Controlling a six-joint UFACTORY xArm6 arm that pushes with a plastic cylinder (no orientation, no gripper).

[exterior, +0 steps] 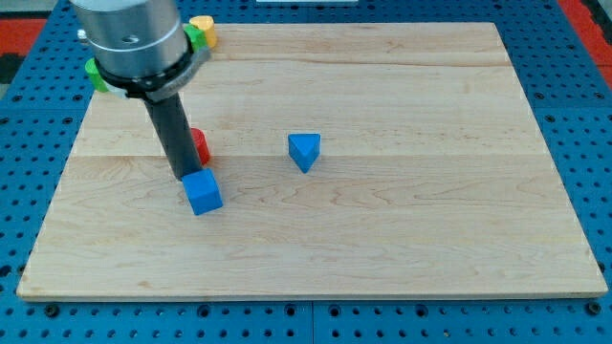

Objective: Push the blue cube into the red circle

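Note:
The blue cube point(203, 192) lies on the wooden board point(382, 220), left of the middle. My tip point(185, 177) stands right at the cube's upper left edge, touching it or nearly so. The red block point(199, 146) sits just above the cube, mostly hidden behind the rod, so I cannot make out its shape.
A blue triangular block point(304, 150) lies near the board's middle. A yellow block point(203, 31) and a green block point(196, 36) sit at the top left edge, partly behind the arm. Another green block point(96, 74) shows at the left edge.

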